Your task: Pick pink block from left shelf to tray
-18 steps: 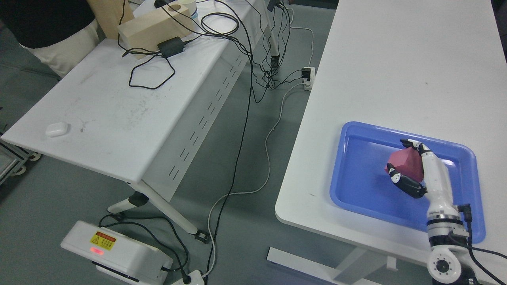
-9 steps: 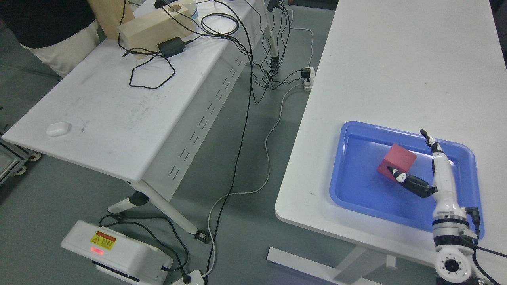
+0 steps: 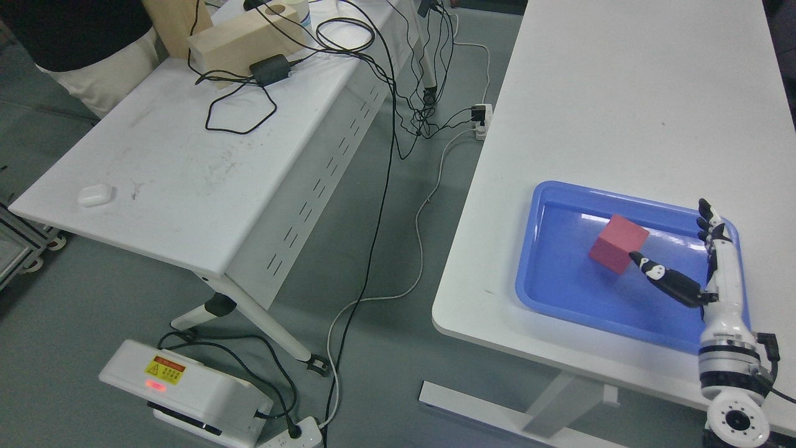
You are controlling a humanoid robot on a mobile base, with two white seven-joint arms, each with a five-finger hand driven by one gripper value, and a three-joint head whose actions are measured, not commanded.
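Pink block (image 3: 617,244) sits tilted inside the blue tray (image 3: 559,298) on the counter (image 3: 609,112). Right hand (image 3: 703,267) hovers beside it, fingers spread wide and holding nothing, its arm cut off at the frame's corner.

Black cables (image 3: 348,37) and a wooden block (image 3: 239,40) crowd the left table (image 3: 186,186).

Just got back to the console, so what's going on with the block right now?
The pink block lies inside the blue tray on the right-hand table. The right robot hand is open beside it, fingers spread, holding nothing; its thumb tip points at the block's right edge. The left arm is out of view.
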